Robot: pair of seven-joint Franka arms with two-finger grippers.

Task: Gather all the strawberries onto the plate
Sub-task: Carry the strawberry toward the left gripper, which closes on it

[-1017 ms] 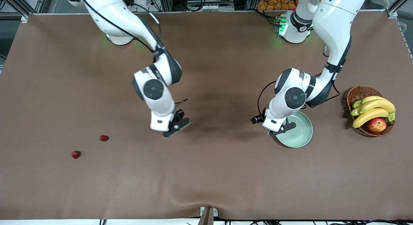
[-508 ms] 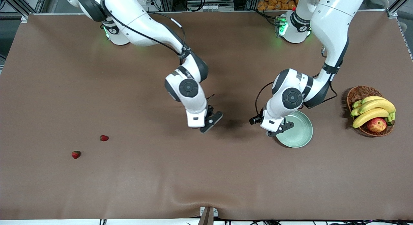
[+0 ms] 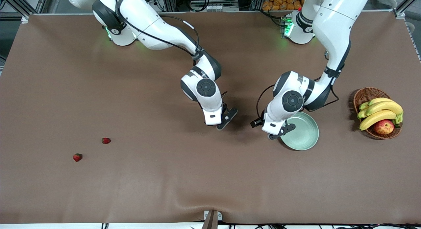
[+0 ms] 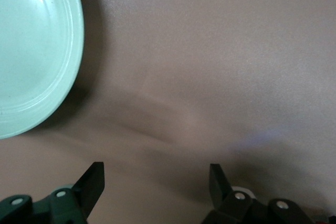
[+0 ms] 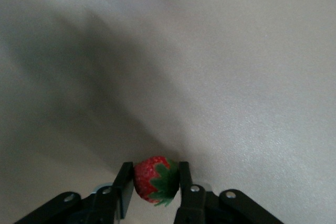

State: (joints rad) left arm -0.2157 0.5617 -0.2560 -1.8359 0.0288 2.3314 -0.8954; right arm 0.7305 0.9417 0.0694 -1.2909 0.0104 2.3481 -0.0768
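In the right wrist view a red strawberry (image 5: pixel 149 181) with a green top sits pinched between the fingers of my right gripper (image 5: pixel 154 184). That right gripper (image 3: pixel 227 119) hangs over bare table, short of the pale green plate (image 3: pixel 306 138). Two more strawberries (image 3: pixel 106 140) (image 3: pixel 77 157) lie on the table toward the right arm's end. My left gripper (image 3: pixel 279 131) is open and empty, low over the table at the plate's edge. In the left wrist view the plate (image 4: pixel 71 51) lies beside the left gripper (image 4: pixel 156 182).
A brown wicker basket (image 3: pixel 365 94) stands toward the left arm's end of the table, holding bananas (image 3: pixel 378 110) and a red-yellow apple (image 3: pixel 383 126). A brown cloth covers the whole table.
My right arm has swung toward the plate with the strawberry in its gripper. The left gripper has shifted slightly off the plate toward the right arm's end.
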